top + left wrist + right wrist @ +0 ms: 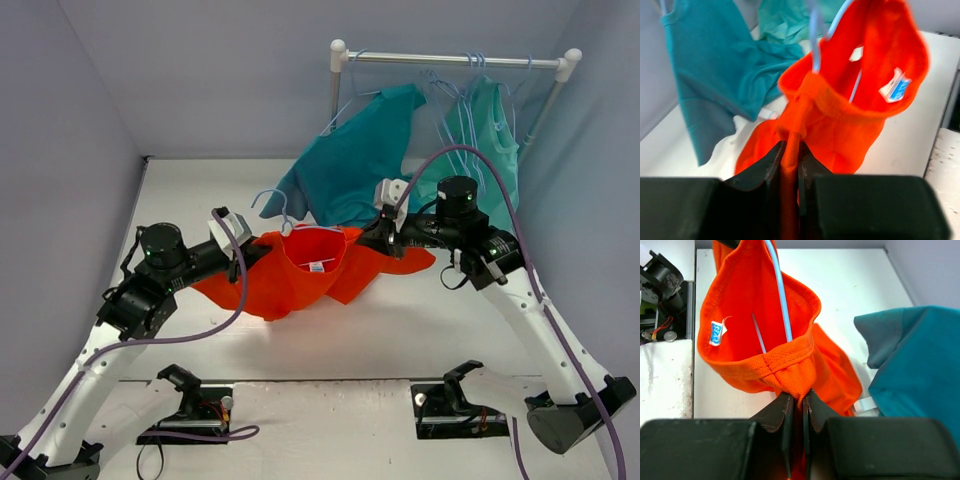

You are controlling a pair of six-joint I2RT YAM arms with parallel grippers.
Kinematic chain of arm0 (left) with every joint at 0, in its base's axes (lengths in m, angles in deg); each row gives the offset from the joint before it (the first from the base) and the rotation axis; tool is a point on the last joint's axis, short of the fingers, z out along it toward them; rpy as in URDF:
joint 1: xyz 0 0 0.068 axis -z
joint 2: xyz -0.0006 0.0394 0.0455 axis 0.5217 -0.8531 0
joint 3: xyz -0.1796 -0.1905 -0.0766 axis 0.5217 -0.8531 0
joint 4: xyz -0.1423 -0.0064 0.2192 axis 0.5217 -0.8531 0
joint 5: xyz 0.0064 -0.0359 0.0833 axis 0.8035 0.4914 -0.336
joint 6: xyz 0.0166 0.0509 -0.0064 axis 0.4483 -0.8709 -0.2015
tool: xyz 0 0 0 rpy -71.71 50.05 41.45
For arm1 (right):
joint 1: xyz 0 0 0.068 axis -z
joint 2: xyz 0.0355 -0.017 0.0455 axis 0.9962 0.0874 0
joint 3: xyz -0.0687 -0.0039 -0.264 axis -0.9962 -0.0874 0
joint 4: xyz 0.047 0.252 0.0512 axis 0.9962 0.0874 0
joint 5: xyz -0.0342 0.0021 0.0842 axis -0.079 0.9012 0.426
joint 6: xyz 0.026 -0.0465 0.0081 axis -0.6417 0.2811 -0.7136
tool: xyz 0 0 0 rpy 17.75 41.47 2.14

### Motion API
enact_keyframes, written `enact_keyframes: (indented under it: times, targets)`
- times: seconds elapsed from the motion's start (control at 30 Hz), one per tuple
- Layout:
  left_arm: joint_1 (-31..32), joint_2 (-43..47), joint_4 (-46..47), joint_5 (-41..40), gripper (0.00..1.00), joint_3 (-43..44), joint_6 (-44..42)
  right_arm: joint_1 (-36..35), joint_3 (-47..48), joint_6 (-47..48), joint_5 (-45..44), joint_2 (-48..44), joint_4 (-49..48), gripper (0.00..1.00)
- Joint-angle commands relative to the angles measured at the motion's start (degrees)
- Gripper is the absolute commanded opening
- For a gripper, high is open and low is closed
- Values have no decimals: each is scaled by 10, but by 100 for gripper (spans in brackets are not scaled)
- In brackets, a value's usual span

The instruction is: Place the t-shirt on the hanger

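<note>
The orange-red t-shirt [300, 275] hangs stretched between my two grippers above the table, its neck opening held wide. A white label [896, 86] shows inside the collar. The pale blue hanger [781, 295] stands inside the neck opening, and its hook [276, 205] pokes out behind the shirt. My left gripper [250, 250] is shut on the collar edge [790, 165], with fabric pinched between its jaws. On the opposite side of the collar [790, 367], my right gripper [376, 238] is shut on the fabric in the same way.
A teal-blue shirt [355, 165] hangs from the white rack [455, 60] and drapes down to the table right behind the t-shirt. A lighter green-teal garment [485, 125] and spare hangers [440, 85] hang on the rail's right part. Grey walls close both sides.
</note>
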Motion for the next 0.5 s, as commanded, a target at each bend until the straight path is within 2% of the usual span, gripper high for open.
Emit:
enact_keyframes:
  times: [0.0,0.2,0.47]
  targets:
    - [-3,19,-10,-50,12,32,-28,1,39,-14,3,-26,-41,0]
    - [-6,26,-50,-103,18,41,-43,1,58,-15,-16,-39,-41,0]
    - [-12,54,-103,-267,18,78,-78,7,62,-20,-71,-42,-42,0]
